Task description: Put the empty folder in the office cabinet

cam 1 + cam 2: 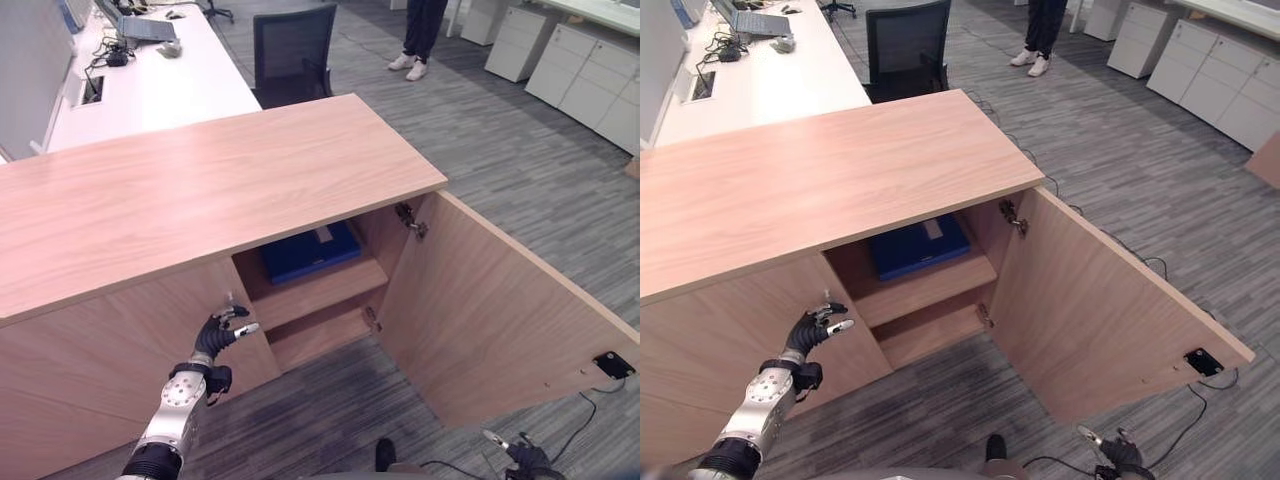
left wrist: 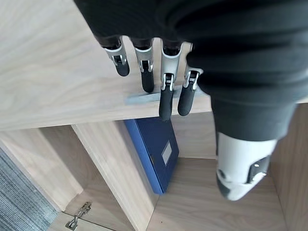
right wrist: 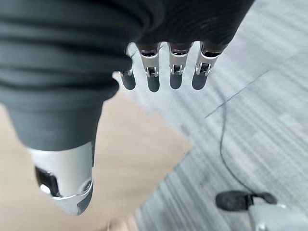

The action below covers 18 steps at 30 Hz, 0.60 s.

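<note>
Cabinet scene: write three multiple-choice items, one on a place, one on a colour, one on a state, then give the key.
1. Where is the folder?
A. On the cabinet's top
B. On the upper shelf inside the cabinet
C. On the floor

2. What colour is the folder?
A. Red
B. Green
C. Blue

3. How does the right-hand door stand?
A. Swung open
B. Shut
C. Taken off and lying flat

Key: 1 B, the folder lies on the upper shelf under the top board. 2 C, its cover is dark blue with a pale label. 3 A, the door stands swung out on its hinges, and the inside shows. The left hand, fingers relaxed, is by the shut left door; the right hand hangs open above the floor.
</note>
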{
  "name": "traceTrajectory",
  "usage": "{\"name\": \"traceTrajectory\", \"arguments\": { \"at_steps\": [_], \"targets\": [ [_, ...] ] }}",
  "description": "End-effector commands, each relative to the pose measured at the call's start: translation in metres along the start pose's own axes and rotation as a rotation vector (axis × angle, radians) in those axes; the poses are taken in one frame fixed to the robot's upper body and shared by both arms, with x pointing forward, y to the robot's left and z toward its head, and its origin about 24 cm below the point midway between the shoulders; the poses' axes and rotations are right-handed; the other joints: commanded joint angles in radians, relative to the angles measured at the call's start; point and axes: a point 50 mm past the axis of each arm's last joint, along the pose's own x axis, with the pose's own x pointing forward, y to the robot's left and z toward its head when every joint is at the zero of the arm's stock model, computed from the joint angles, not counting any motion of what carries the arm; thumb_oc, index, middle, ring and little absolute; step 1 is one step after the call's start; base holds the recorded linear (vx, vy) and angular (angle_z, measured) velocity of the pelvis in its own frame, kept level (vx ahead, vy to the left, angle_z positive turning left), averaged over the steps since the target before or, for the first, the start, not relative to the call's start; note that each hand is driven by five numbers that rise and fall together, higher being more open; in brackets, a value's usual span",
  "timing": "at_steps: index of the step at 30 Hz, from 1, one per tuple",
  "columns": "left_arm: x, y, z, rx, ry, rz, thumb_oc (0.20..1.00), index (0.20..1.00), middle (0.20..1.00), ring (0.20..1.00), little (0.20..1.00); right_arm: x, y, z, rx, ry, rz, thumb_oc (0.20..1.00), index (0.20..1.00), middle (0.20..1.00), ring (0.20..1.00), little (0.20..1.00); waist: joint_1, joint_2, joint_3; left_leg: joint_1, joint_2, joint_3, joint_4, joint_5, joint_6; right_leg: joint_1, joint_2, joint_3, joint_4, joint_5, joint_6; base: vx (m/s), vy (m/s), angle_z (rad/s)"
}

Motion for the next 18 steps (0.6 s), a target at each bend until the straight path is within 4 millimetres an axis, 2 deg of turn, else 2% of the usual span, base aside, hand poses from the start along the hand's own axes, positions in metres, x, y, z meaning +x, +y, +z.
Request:
{"name": "traceTrajectory", "arguments": {
  "at_steps": [1, 2, 3, 7, 10, 14, 18],
  "targets": [
    [0.013, -0.005, 0.033, 0.039, -0.139, -0.060, 1.000, 1.000, 1.000, 1.000, 1.000, 0.007, -0.018, 0.032, 0.061, -0.084, -0.067, 1.000, 1.000, 1.000, 1.000, 1.000, -0.012, -0.014, -0.030, -0.071, -0.025, -0.091, 0.058, -0.031, 0.009, 0.039, -0.081, 0.009, 0.095, -0.125, 0.129, 0.00, -0.045, 0.02],
    [0.012, -0.006, 0.033, 0.044, -0.139, -0.068, 1.000, 1.000, 1.000, 1.000, 1.000, 0.007, -0.024, 0.035, 0.060, -0.096, -0.081, 1.000, 1.000, 1.000, 1.000, 1.000, -0.012, -0.012, -0.031, -0.068, -0.024, -0.092, 0.056, -0.030, 0.008, 0.043, -0.079, 0.006, 0.089, -0.126, 0.129, -0.01, -0.059, 0.00],
    [0.013, -0.007, 0.035, 0.054, -0.142, -0.083, 1.000, 1.000, 1.000, 1.000, 1.000, 0.008, -0.037, 0.044, 0.067, -0.117, -0.119, 1.000, 1.000, 1.000, 1.000, 1.000, -0.012, -0.012, -0.033, -0.066, -0.021, -0.093, 0.054, -0.029, 0.007, 0.049, -0.075, 0.007, 0.083, -0.129, 0.127, -0.01, -0.047, 0.01],
    [0.014, -0.012, 0.036, 0.062, -0.144, -0.105, 1.000, 1.000, 1.000, 1.000, 1.000, 0.008, -0.054, 0.055, 0.078, -0.139, -0.167, 1.000, 1.000, 1.000, 1.000, 1.000, -0.010, -0.009, -0.035, -0.062, -0.017, -0.092, 0.049, -0.025, 0.003, 0.059, -0.067, 0.006, 0.068, -0.131, 0.124, 0.00, -0.048, 0.01],
    [0.015, -0.015, 0.036, 0.059, -0.144, -0.118, 1.000, 1.000, 1.000, 1.000, 1.000, 0.008, -0.059, 0.058, 0.081, -0.144, -0.183, 1.000, 1.000, 1.000, 1.000, 1.000, -0.011, -0.008, -0.036, -0.060, -0.013, -0.092, 0.048, -0.023, 0.001, 0.063, -0.064, 0.004, 0.063, -0.133, 0.123, 0.00, -0.011, 0.00],
    [0.015, -0.018, 0.035, 0.072, -0.139, -0.149, 1.000, 1.000, 1.000, 1.000, 1.000, 0.006, -0.085, 0.076, 0.070, -0.184, -0.248, 1.000, 1.000, 1.000, 1.000, 1.000, -0.012, -0.006, -0.034, -0.057, -0.009, -0.091, 0.048, -0.022, -0.003, 0.067, -0.059, 0.006, 0.060, -0.136, 0.122, 0.01, -0.039, -0.01],
    [0.013, -0.021, 0.032, 0.079, -0.126, -0.178, 1.000, 1.000, 1.000, 1.000, 1.000, 0.004, -0.100, 0.091, 0.059, -0.221, -0.286, 1.000, 1.000, 1.000, 1.000, 1.000, -0.011, -0.002, -0.035, -0.054, -0.006, -0.086, 0.049, -0.022, -0.005, 0.067, -0.056, 0.008, 0.056, -0.135, 0.123, 0.00, -0.010, -0.01]
  ]
}}
